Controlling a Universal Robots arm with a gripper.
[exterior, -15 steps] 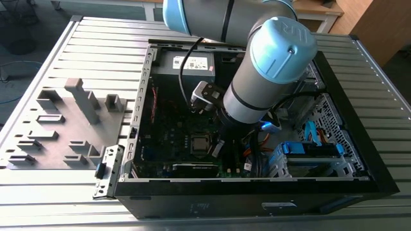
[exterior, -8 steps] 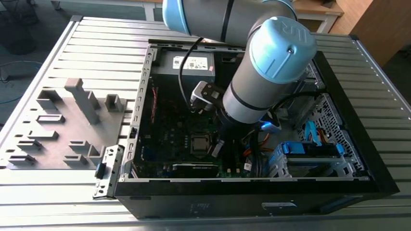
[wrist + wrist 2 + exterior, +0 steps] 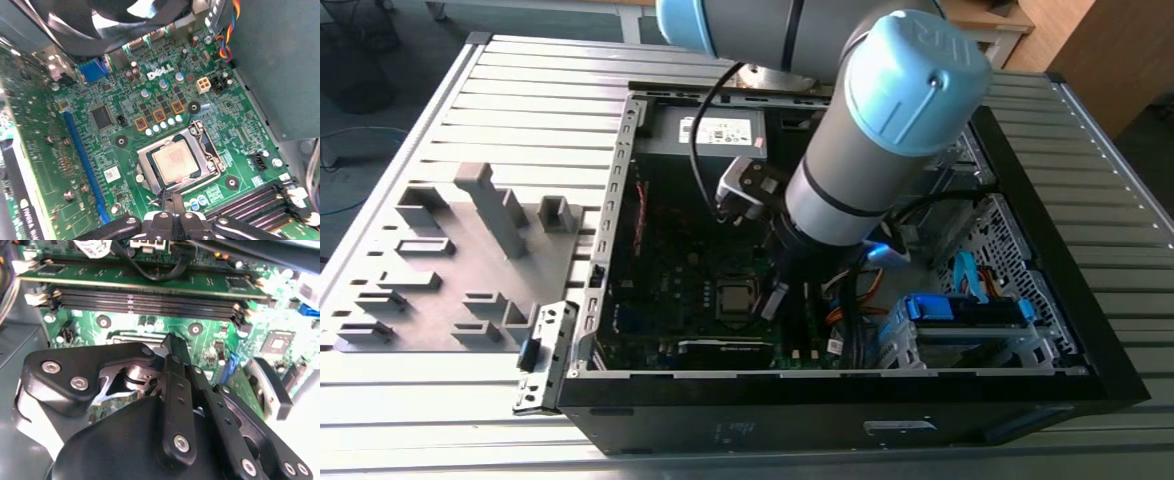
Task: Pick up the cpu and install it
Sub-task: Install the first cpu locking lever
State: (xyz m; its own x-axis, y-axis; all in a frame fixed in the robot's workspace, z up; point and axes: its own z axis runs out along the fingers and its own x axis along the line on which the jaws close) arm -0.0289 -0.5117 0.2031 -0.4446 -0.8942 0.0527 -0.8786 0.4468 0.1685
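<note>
Silvery cpu (image 3: 172,161), one, seated in socket (image 3: 206,150); gripper (image 3: 172,207) near.

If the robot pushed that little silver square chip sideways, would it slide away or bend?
Probably neither. The cpu sits flat inside a metal frame on the green board, so a sideways push would likely be stopped by that frame. Its plain metal top looks stiff, not bendy, and smooth enough to be slippery. It looks thin, so likely light.
</note>
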